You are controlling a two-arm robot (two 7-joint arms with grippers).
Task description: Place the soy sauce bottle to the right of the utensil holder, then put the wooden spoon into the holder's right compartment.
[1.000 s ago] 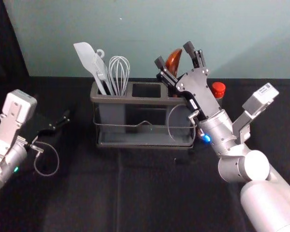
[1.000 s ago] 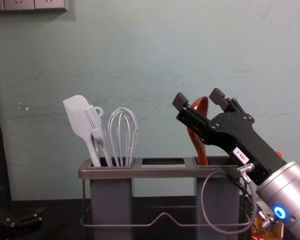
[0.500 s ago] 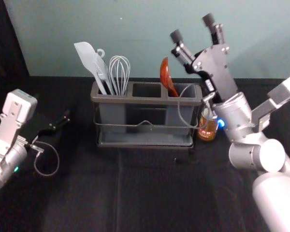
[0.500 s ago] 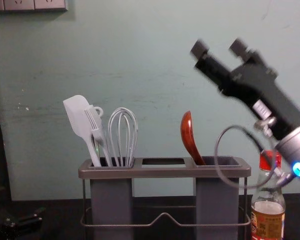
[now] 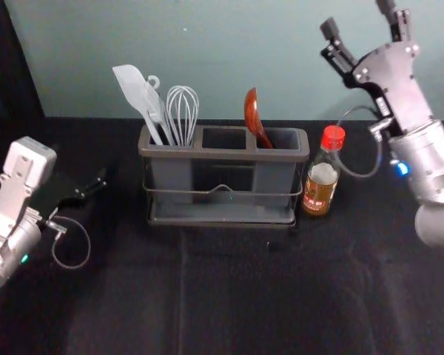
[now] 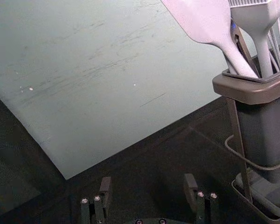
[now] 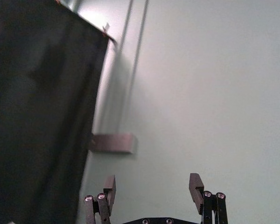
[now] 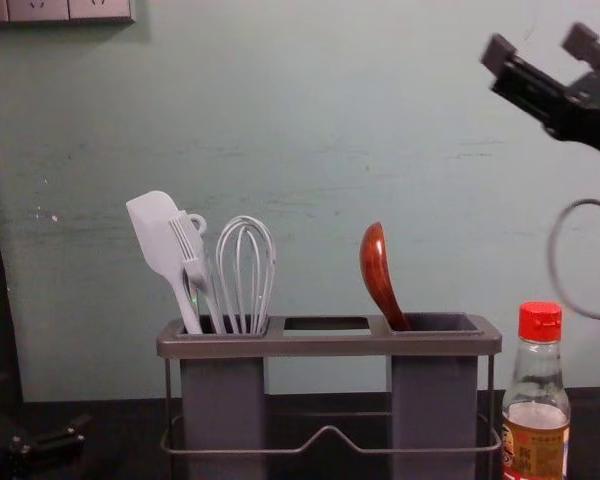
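Left gripper (image 6: 147, 183) parked, fingers spread on nothing, off the holder's left end, presumably kept back so the right arm has room. Soy sauce bottle (image 5: 322, 181) upright on the table, just right of the utensil holder (image 5: 222, 154); can't tell if they touch. Close in but outside the rack, so it meets the placement ask without blocking the slots. Wooden spoon (image 8: 377, 270) in the right compartment (image 5: 282, 137), bowl up, leaning toward the middle slot; the wall props it, so I judge it stable. Farther back, I have my right gripper (image 5: 357, 17) raised high, well apart from both, fingers wide and empty, angled up toward the wall. Task looks done; I'd just watch the cable loop near the cap.
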